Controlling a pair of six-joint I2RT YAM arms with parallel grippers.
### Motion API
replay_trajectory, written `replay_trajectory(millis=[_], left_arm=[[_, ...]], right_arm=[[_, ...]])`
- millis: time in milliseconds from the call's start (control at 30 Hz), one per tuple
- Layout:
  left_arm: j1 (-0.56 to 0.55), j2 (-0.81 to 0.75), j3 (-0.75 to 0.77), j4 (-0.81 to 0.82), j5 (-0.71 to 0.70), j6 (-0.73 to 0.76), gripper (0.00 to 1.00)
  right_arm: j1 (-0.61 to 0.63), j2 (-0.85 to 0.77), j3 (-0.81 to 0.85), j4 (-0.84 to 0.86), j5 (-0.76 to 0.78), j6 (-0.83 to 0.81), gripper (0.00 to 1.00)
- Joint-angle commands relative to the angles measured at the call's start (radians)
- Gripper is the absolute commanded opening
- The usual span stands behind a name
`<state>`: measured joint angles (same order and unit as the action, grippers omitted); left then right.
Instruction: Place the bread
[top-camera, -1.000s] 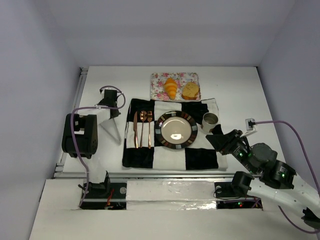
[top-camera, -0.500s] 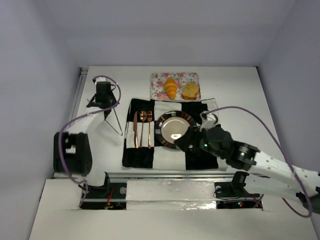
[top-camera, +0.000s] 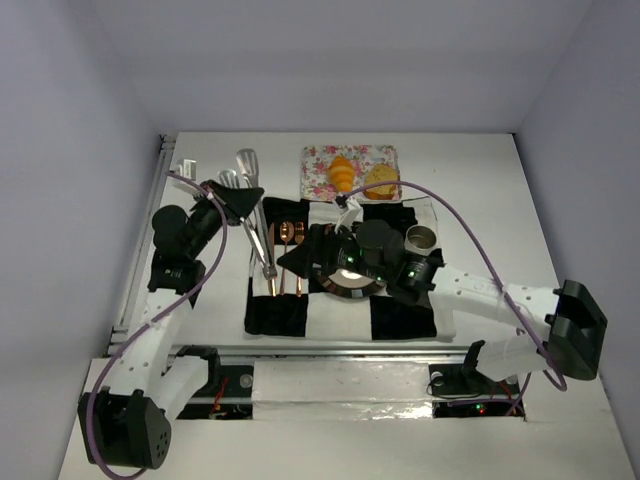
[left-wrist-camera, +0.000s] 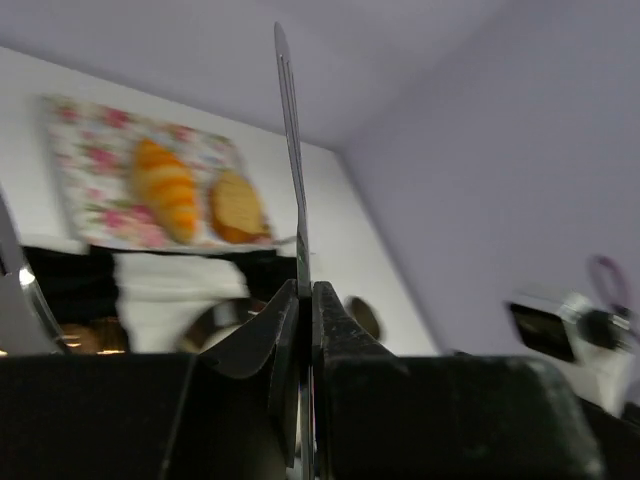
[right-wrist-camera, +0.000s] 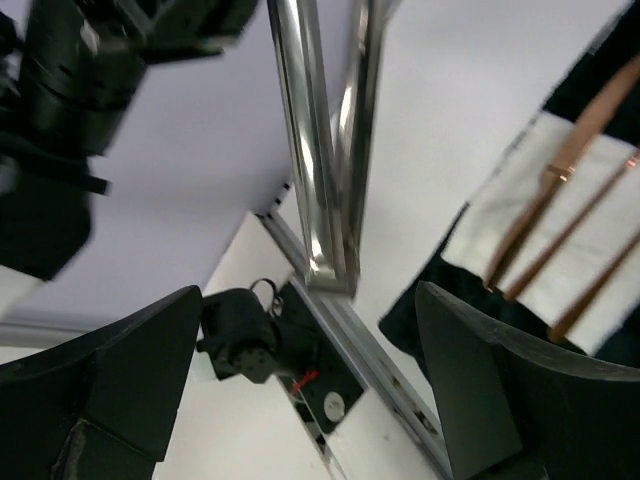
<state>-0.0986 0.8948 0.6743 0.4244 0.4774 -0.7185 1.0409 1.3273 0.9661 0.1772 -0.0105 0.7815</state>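
The bread, an orange ridged croissant (top-camera: 342, 172) and a round toasted slice (top-camera: 381, 178), lies side by side on a floral tray (top-camera: 318, 160) at the far edge of a checked cloth (top-camera: 400, 315); neither piece is touched. Nearer the arms, a dark-rimmed plate (top-camera: 348, 290) sits mid-cloth, partly covered by the right arm, with copper cutlery (top-camera: 285, 240) just to its left. Metal tongs (top-camera: 264, 250) hang over the cutlery, their broad ends toward the tray and their joined end toward the arm bases. The left fingers (left-wrist-camera: 255, 345) are clamped on one thin blade of the tongs, seen edge-on in the left wrist view; the second blade appears to lie outside that grip. The right fingers (right-wrist-camera: 130, 380) are spread wide and hold nothing, with the joined end of the tongs straight ahead of them. Judged step: readying the tool to lift the bread, probably toward the plate. To do it well, the right fingers should straddle both blades just beyond the joint before closing, so that a squeeze shuts the broad ends. The left grip should release only once that hold is firm. The tongs should then approach the croissant low over the tray, clear of the slice beside it.
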Motion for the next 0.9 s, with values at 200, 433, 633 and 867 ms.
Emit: replay_trajectory(millis=[200, 433, 633, 867], left_arm=[[-0.003, 0.007, -0.154, 0.884, 0.320, -0.539, 0.00], [-0.003, 0.069, -0.231, 1.223, 0.323, -0.736, 0.00], [-0.035, 0.098, -0.245, 1.306, 0.323, -0.780, 0.00], [-0.053, 0.090, -0.214, 1.327, 0.355, -0.788, 0.00]], right_arm=[[0.002, 0.136, 0.062, 0.283, -0.107, 0.055, 0.98], [0.002, 0.191, -0.004, 0.490, -0.216, 0.154, 0.97], [0.002, 0.245, -0.029, 0.662, -0.269, 0.246, 0.89], [0.002, 0.293, -0.056, 0.789, -0.302, 0.341, 0.82]])
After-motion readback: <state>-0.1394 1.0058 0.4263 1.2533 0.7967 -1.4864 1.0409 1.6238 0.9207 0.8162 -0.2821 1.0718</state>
